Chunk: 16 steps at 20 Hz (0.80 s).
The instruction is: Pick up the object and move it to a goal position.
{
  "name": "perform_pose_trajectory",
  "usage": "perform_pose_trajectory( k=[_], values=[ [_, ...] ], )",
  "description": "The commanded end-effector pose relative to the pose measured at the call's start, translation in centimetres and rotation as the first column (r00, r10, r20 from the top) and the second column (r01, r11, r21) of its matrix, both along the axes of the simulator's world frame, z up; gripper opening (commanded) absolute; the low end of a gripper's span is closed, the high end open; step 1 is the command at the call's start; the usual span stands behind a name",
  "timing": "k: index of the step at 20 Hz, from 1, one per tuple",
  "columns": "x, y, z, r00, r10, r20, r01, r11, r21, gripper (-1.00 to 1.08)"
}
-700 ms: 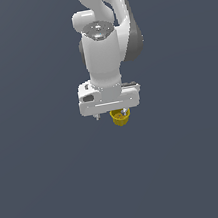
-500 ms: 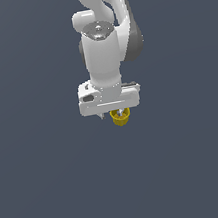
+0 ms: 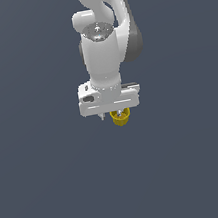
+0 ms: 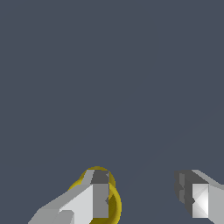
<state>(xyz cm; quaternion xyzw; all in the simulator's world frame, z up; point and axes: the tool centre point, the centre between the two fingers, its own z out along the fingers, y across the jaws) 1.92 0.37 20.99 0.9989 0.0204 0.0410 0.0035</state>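
Pot (image 3: 120,117) is the only container in view: small, yellow, flared rim, narrower base. Interior only partly visible in the exterior view, so contents can't be called.

Exterior view: arm (image 3: 102,46) comes down from top centre of frame, gripper (image 3: 113,114) pointing down at mid-frame. Pot sits directly under the hand body, just right of the hand's centreline, rim up against the underside and base hanging lowest. One thin finger (image 3: 102,116) shows just left of the pot, with a visible gap between them. Rest of the frame is flat dark grey, no surface edge visible.

Wrist view: fingers spread wide, one finger (image 4: 89,199) at lower left of frame, the other (image 4: 199,199) at lower right, bare grey background between them. Pot (image 4: 114,205) appears as a yellow ring behind and around the lower-left fingertip, overlapping it; well apart from the lower-right finger.

Gripper state: jaws apart, not clamped across the pot. Whether the lower-left finger actually touches the pot rim can't be told.
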Motion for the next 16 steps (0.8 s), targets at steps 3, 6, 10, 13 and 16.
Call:
perform_pose_trajectory(
  k=[3,6,10,13,16],
  values=[
    [-0.2,-0.2,-0.4,1.0,0.019,0.0,-0.019,1.0,-0.003,0.28],
    [-0.4,-0.4,-0.9,0.999,0.047,-0.001,-0.047,0.999,-0.008,0.28],
    [-1.0,-0.9,-1.9,0.995,0.104,-0.002,-0.104,0.994,-0.016,0.28],
    [-1.6,-1.3,-2.9,0.986,0.164,-0.002,-0.164,0.986,-0.023,0.28],
    [-2.3,-1.7,-4.1,0.971,0.238,-0.003,-0.238,0.971,-0.031,0.28]
  ],
)
